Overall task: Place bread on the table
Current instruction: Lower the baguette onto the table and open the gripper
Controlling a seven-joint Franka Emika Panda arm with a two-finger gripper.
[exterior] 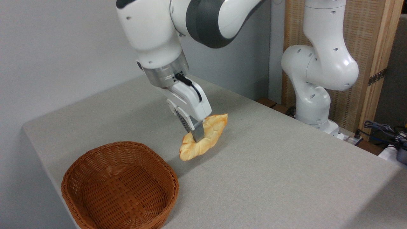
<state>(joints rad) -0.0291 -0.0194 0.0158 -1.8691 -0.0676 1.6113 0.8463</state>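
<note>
one loaf only, the bread (208,135), pinched about its middle by the gripper (196,135), jaws pressed against its sides. held tilted, lower end toward the basket (95,187), upper end away. hanging just above the table (270,171), shadow close beneath, clear of the empty basket's rim. gripped mid-length probably for balance. likely next: lowering onto the cloth, then letting go.

Long braided golden-tan loaf (208,136): matt, crusty, pale cream twists. Grey-beige woven cloth table (270,165): matt, fine weave. Brown wicker basket (92,171): ribbed, faint sheen. White plastic arm (321,70): glossy, smooth. Gripper (195,135): brushed grey metal finger, white plastic housing.
</note>
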